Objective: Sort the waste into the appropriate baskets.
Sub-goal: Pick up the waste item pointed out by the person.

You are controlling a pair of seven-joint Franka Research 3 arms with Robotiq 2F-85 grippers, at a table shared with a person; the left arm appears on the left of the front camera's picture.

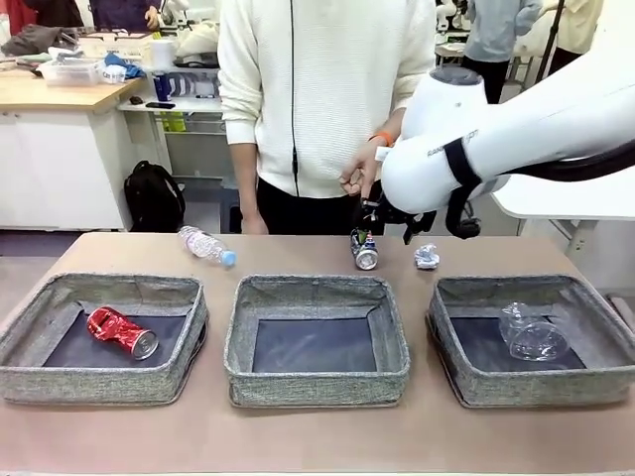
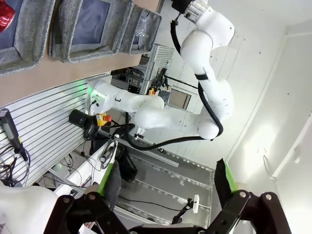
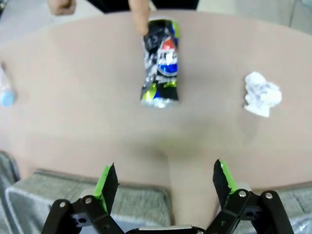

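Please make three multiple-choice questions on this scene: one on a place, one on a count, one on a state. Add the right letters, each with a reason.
1. Where does the crushed red can lie? A) in the left basket B) in the middle basket C) in the right basket
2. How many pieces of waste lie on the table outside the baskets? A) one B) three C) five
3. How do the fingers of the right gripper stand? A) open, holding nothing B) shut, empty C) shut on the plastic cup

1 A: it lies on that basket's dark bottom.
2 B: the bottle, the dark can and the paper ball.
3 A: the fingers stand apart, nothing between them.
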